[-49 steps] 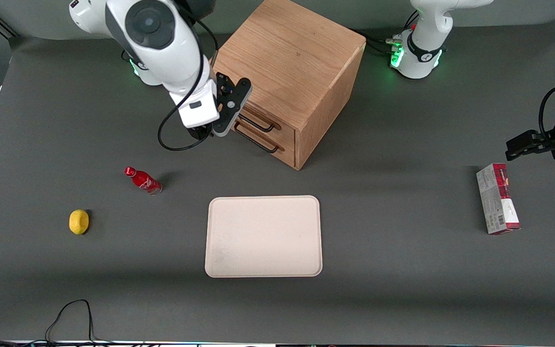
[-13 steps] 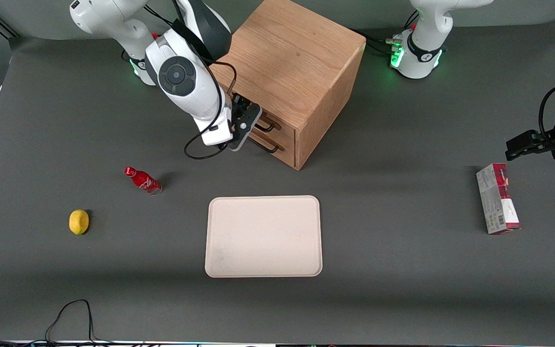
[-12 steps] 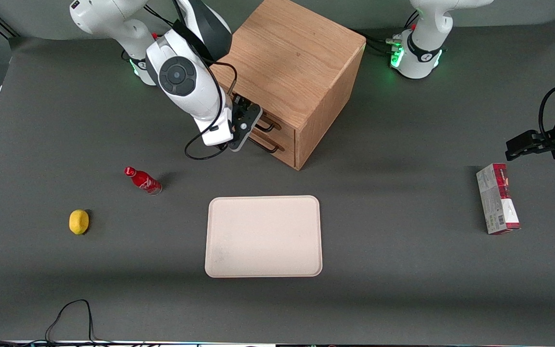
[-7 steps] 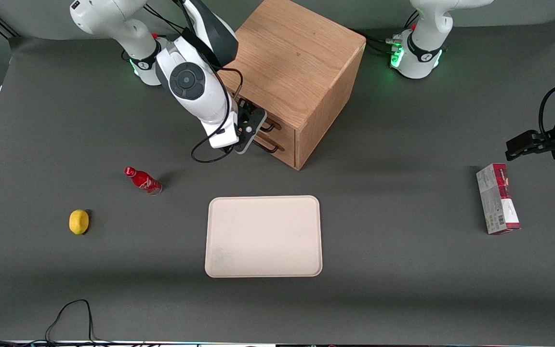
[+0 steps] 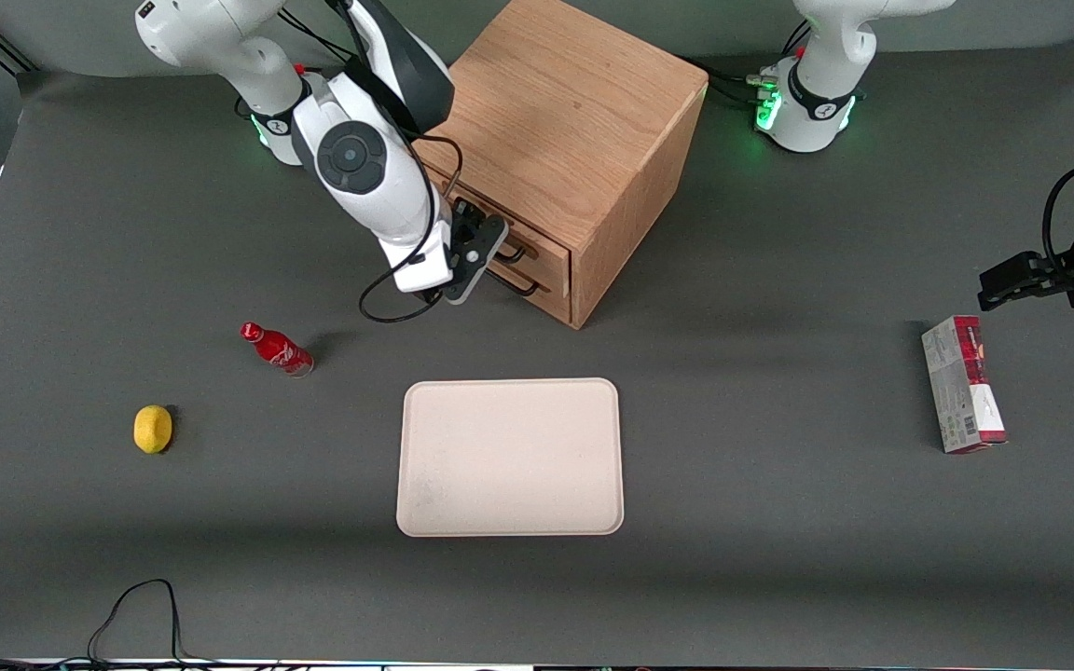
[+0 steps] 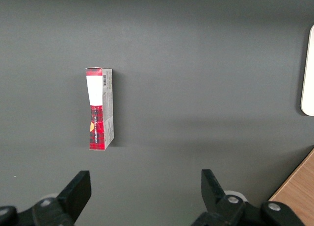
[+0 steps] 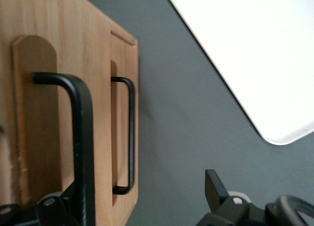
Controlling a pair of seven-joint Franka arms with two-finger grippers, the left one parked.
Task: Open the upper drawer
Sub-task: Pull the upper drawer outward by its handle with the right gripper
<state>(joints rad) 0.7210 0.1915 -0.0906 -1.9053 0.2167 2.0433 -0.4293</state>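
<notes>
Pincer: black two-finger gripper [image 5: 474,253] at upper drawer's thin black wire handle [image 7: 78,138], fingers apart, bar beside one finger.
Risk: closing off-centre, slipping off; lower look-alike handle [image 7: 128,133] close beneath.

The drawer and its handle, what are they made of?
The upper drawer front looks like light oak wood with a matte finish: straight grain lines show. Its handle looks like thin metal bar painted smooth black, though hard plastic is possible. The gripper is at that handle, with the bar between its open jaws.
</notes>
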